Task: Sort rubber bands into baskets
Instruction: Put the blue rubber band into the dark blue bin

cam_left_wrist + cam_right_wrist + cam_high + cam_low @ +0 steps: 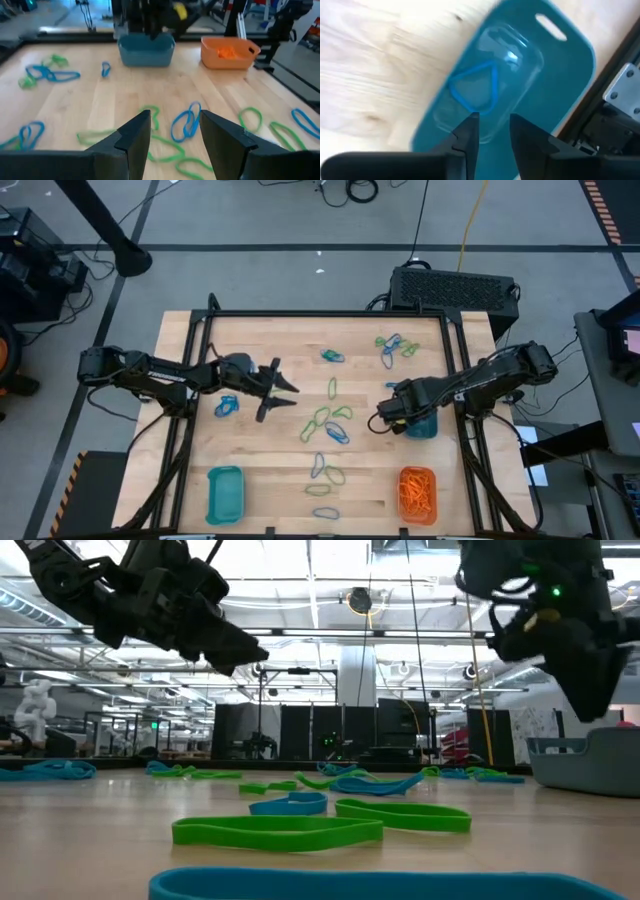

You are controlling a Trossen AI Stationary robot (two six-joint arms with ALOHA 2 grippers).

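A thin blue rubber band (477,90) is lying in your teal basket (570,65), which is sitting by the table's right rail. Your right gripper (492,131) is hovering above it, fingers parted narrowly, gripping nothing. Your left gripper (172,137) is hanging partly open and empty over loose loops on smooth wood.
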